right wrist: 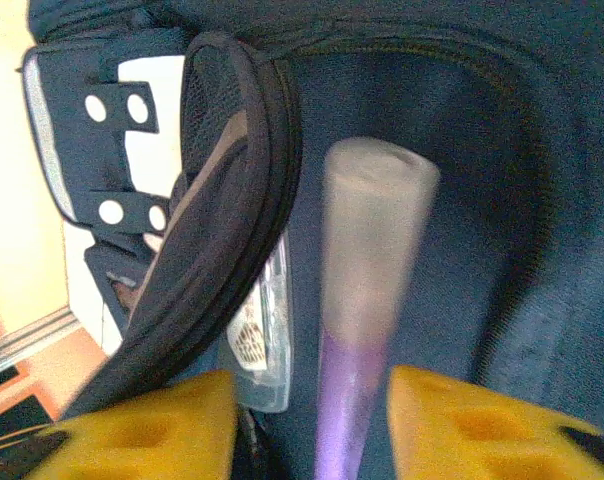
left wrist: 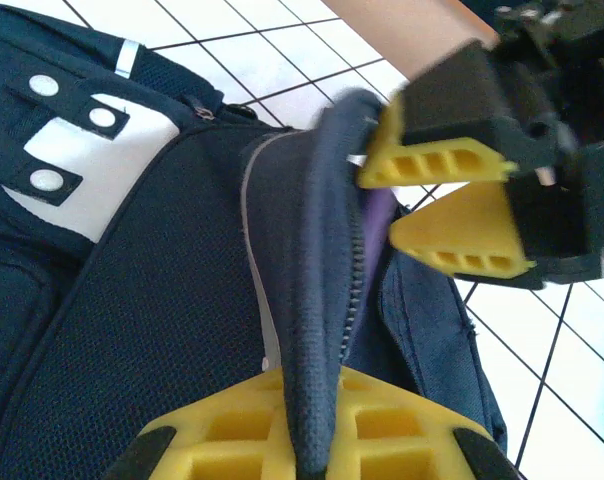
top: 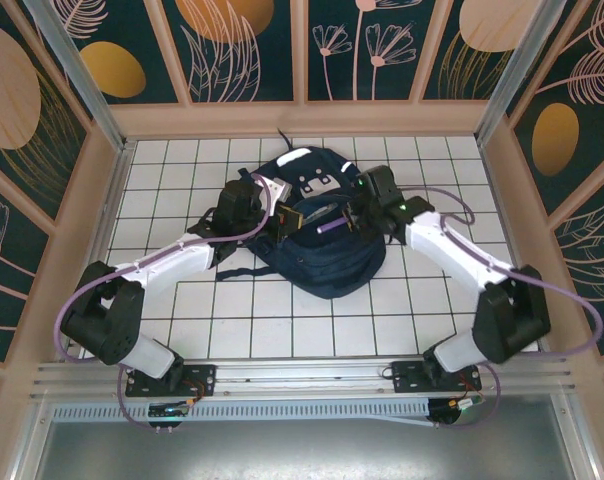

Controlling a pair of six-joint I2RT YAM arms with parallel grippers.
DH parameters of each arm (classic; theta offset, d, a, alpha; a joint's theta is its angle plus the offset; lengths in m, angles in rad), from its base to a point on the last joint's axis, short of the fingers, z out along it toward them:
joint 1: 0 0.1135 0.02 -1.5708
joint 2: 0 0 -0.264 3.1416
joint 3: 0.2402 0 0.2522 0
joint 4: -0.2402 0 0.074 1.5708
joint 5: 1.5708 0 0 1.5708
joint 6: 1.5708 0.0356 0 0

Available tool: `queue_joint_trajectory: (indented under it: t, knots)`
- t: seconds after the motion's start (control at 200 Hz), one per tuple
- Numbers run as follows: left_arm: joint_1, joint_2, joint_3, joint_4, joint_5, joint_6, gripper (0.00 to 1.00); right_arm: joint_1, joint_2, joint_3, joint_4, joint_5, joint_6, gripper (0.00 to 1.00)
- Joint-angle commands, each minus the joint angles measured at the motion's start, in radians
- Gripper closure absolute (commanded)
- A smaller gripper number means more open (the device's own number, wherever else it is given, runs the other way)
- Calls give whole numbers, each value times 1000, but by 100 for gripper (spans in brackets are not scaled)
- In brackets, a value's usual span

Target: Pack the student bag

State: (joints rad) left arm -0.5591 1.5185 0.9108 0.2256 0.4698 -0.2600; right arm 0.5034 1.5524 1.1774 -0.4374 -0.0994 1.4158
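White grid table [top: 282, 330], wood rim. Dark floral wall panels [top: 242, 50] at back & sides. Purple pen [right wrist: 377, 250], grey end, level above table centre.

Bright, even light over the work cell: crisp from above, soft and blurred up close.

In the top view, diffuse overhead light falls on the white table [top: 182, 330], and the shadows under the arms are faint. The student bag [top: 327, 270] is a dark mass with little detail. In the left wrist view, the left gripper [left wrist: 312, 425] is out of focus, the right gripper [left wrist: 387, 205] is smeared, and the tiles wash out to white. In the right wrist view, the purple pen [right wrist: 367, 300] blurs toward the lens, the bag's interior sinks into shadow, and the left edge glares pale.
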Motion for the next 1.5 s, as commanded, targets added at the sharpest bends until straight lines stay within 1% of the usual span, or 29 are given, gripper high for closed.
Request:
queue_joint_trajectory:
  t: [0.0, 0.035, 0.05, 0.1, 0.195, 0.265, 0.285, 0.295, 0.33, 0.395, 0.52, 0.651, 0.691, 0.746, 0.786, 0.816, 0.846, 0.866, 0.896, 0.941, 0.986, 1.061, 1.146, 1.186, 1.236, 1.286, 1.371, 1.421, 1.491]
  knots:
    - [1, -49, 24, 59, 49, -15, 100, 4, 23, 26, 15, -55, -28, 47]
    - [1, -50, 21, 61, 49, -17, 100, 3, 4, 4, 17, -48, -26, 45]
    - [1, -50, 20, 61, 48, -18, 100, 2, -8, -8, 16, -41, -27, 43]
    - [1, -52, 17, 61, 50, -17, 100, -3, -57, -59, 23, -18, -32, 39]
    - [1, -48, 10, 70, 60, -16, 100, -22, -153, -170, 61, -24, -102, 39]
    - [0, -44, 7, 68, 69, -9, 100, -43, -192, -220, 59, -52, -201, 47]
    - [1, -43, 7, 70, 73, -5, 100, -49, -198, -230, 57, -61, -233, 50]
    - [0, -42, 6, 69, 75, -3, 100, -54, -202, -236, 56, -69, -259, 55]
    - [1, -41, 5, 69, 79, 4, 100, -61, -209, -244, 60, -85, -308, 60]
    - [1, -38, -1, 71, 83, 14, 98, -67, -221, -246, 64, -80, -413, 65]
    - [0, -42, -18, 92, 94, 22, 99, -95, -208, -233, 121, -53, -575, 71]
    - [1, -43, -24, 94, 101, 12, 98, -128, -145, -207, 240, -91, -693, 88]
    - [0, -42, -26, 92, 112, 12, 93, -125, -130, -194, 263, -105, -716, 90]
    - [1, -41, -16, 68, 164, 32, 76, -116, -125, -182, 294, -130, -731, 89]
    - [4, -47, 0, 26, 255, 73, 65, -108, -139, -186, 306, -130, -730, 85]
    - [14, -60, 20, -35, 345, 135, 58, -106, -155, -191, 300, -127, -730, 82]
    - [27, -79, 51, -128, 438, 218, 53, -105, -173, -195, 282, -126, -734, 80]
    - [36, -90, 85, -206, 467, 281, 51, -107, -184, -196, 260, -125, -743, 79]
    - [45, -108, 132, -322, 478, 383, 47, -108, -200, -192, 215, -115, -763, 77]
    - [56, -129, 193, -461, 452, 502, 44, -110, -228, -189, 135, -78, -800, 75]
    - [62, -146, 227, -521, 400, 568, 39, -114, -255, -190, 58, -33, -834, 72]
    - [65, -162, 219, -510, 291, 628, 31, -120, -292, -184, -29, 23, -866, 69]
    - [71, -126, 200, -469, 164, 691, 31, -120, -321, -170, -86, 76, -858, 67]
    - [86, -90, 196, -422, 120, 669, 32, -120, -332, -167, -95, 72, -851, 65]
    - [108, -27, 225, -374, 82, 594, 36, -121, -329, -169, -91, 31, -842, 63]
    - [122, 51, 285, -350, 83, 491, 37, -119, -308, -176, -68, -42, -841, 62]
    - [121, 180, 356, -301, 94, 381, 42, -113, -251, -200, 2, -164, -831, 62]
    - [121, 259, 375, -273, 80, 353, 47, -109, -215, -206, 45, -188, -821, 65]
    - [121, 335, 386, -263, -11, 347, 49, -109, -154, -206, 98, -170, -819, 70]
